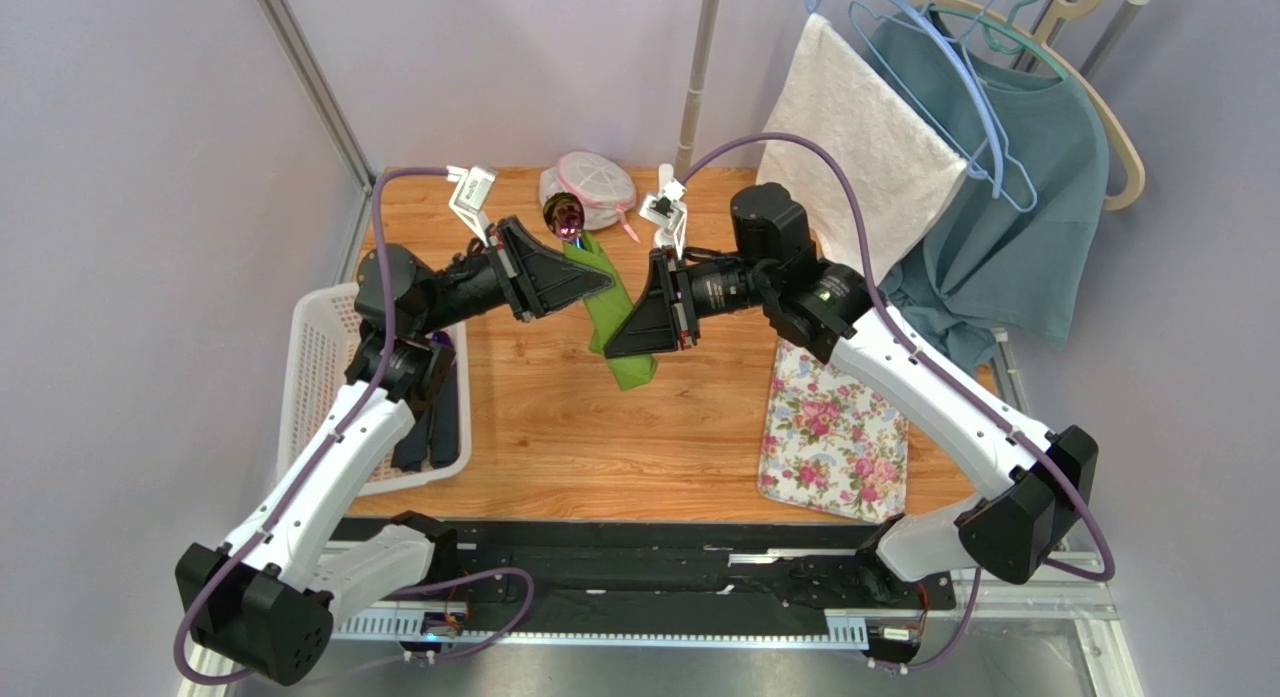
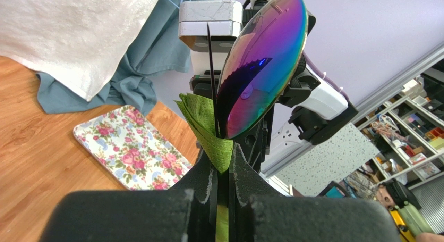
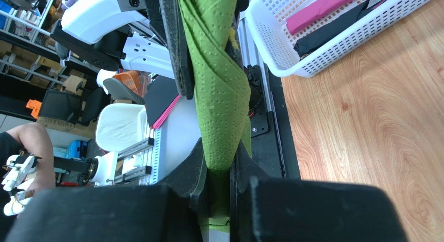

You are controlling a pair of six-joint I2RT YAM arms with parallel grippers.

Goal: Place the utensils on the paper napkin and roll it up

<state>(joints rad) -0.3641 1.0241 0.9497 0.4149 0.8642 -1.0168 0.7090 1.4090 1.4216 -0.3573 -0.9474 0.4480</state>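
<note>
Left gripper (image 2: 223,171): pinching rolled paper napkin (image 2: 206,125), spoon head (image 2: 260,65) sticking out.
Right gripper (image 3: 221,179): clamped on other end.
Nearby: floral mat (image 1: 834,427), basket (image 1: 308,382).

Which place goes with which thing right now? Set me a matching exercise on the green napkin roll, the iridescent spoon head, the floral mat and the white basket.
Things:
1. green napkin roll
2. iridescent spoon head
3. floral mat
4. white basket

Places:
A. flat on the right side of the table
B. clamped between the left gripper and the right gripper
C. at the table's left edge
D. sticking out of the roll's end just past the left gripper

Pairs: 1-B; 2-D; 3-A; 4-C
</note>
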